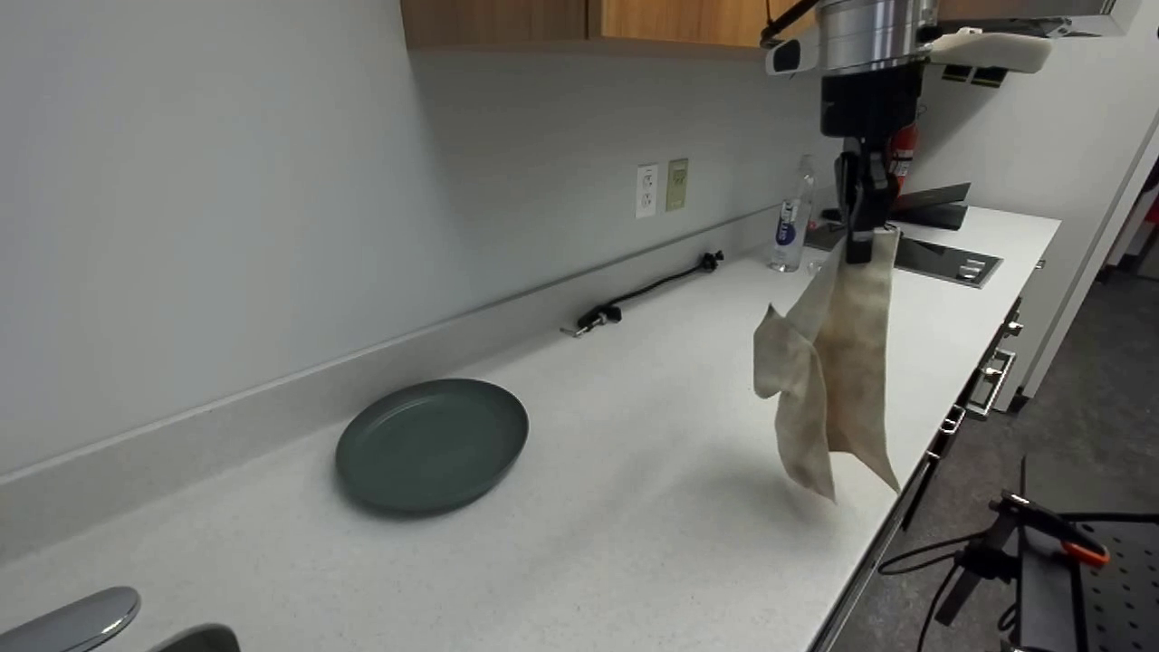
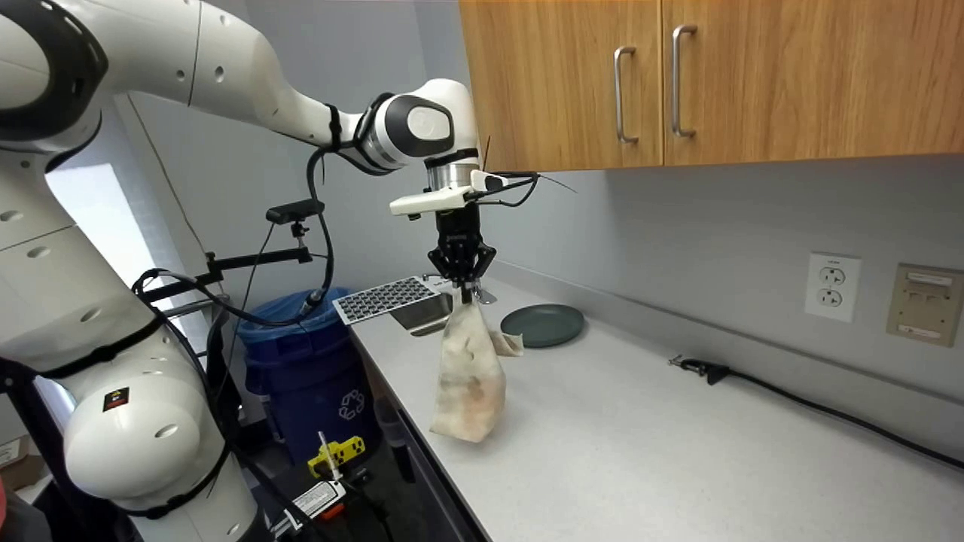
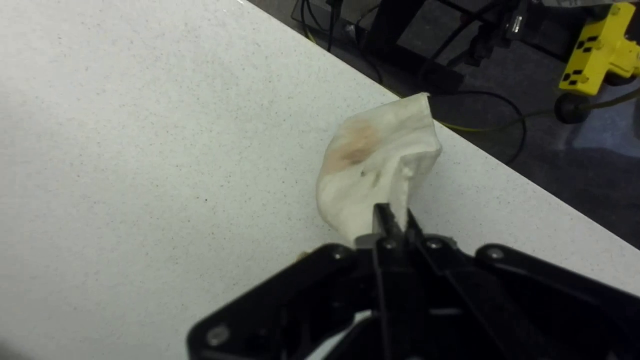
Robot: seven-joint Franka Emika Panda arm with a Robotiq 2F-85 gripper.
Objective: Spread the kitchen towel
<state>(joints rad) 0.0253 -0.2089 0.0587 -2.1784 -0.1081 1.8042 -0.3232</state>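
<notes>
The kitchen towel [image 1: 856, 362], a beige cloth with brownish blotches, hangs down in folds over the counter in both exterior views. My gripper [image 1: 860, 252] points straight down, shut on the towel's upper end. In an exterior view the towel [image 2: 468, 376] drops as a long flap, with a smaller fold sticking out toward the plate side. Its lower edge seems to hang just above the surface. From the wrist view, a pinched ridge of the towel [image 3: 345, 195] runs between the fingertips of the gripper [image 3: 395, 217], and a pinkish-brown stain shows on it.
A dark green round plate [image 1: 433, 444] lies on the white counter [image 1: 634, 507] near the wall. A black clamp with a cable [image 2: 708, 369] and a water bottle [image 1: 792, 222] stand along the back. The counter's front edge runs close to the towel. Wooden cabinets [image 2: 565, 83] hang above.
</notes>
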